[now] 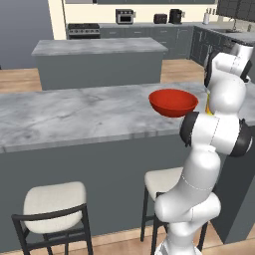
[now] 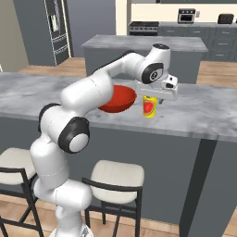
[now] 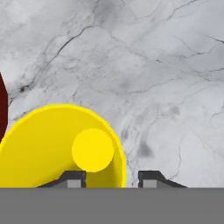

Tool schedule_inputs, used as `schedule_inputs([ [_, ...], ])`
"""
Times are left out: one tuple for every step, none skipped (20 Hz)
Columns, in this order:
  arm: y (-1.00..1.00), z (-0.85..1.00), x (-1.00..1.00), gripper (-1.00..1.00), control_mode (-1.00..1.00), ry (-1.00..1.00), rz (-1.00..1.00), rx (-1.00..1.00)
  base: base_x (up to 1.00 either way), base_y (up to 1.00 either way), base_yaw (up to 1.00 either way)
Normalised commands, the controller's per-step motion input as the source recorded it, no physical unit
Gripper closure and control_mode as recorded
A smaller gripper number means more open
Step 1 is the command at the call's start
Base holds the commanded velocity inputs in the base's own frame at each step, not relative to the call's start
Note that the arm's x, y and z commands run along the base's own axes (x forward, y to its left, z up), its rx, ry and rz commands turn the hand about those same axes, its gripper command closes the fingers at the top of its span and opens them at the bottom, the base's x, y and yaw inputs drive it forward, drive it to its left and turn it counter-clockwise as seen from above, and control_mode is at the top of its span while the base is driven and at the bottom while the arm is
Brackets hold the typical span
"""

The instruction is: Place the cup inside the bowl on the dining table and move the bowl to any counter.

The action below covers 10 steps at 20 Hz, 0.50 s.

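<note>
One yellow cup (image 2: 148, 107) with a red mark stands upright on the grey marble dining table (image 2: 203, 115), at the centre of the right base view, just beside the right edge of the red bowl (image 2: 118, 99). In the hand view the cup (image 3: 61, 146) fills the lower left, seen from above, and the bowl (image 3: 2, 109) is a dark red sliver at the left edge. The gripper (image 3: 111, 178) sits over the cup; one finger tip is inside the rim and the other outside, so the wall is between them. Whether they already press it, one cannot tell. Behind, in the upper part of the left base view, stands the counter (image 1: 99, 47). Two cream stools (image 1: 55, 199) are below the table.
</note>
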Motion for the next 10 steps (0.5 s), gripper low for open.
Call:
schedule_inputs([
  [0.00,0.00,0.00,1.00,-1.00,0.00,0.00,0.00,0.00,0.00,0.00],
  [0.00,0.00,0.00,1.00,-1.00,0.00,0.00,0.00,0.00,0.00,0.00],
  [0.00,0.00,0.00,1.00,-1.00,0.00,0.00,0.00,0.00,0.00,0.00],
  [0.00,0.00,0.00,1.00,-1.00,0.00,0.00,0.00,0.00,0.00,0.00],
  [0.00,0.01,-0.04,1.00,-1.00,0.00,0.00,0.00,0.00,0.00,0.00],
  [0.00,0.08,-0.05,1.00,-1.00,0.00,0.00,0.00,0.00,0.00,0.00],
  [0.00,0.12,-0.04,1.00,-1.00,0.00,0.00,0.00,0.00,0.00,0.00],
  [0.00,0.18,-0.08,1.00,-1.00,0.00,0.00,0.00,0.00,0.00,0.00],
  [0.01,0.19,-0.09,1.00,-1.00,-0.01,0.00,0.00,0.00,0.00,0.00],
  [0.01,0.25,-0.07,1.00,-1.00,-0.01,0.00,0.00,0.00,0.00,0.00],
])
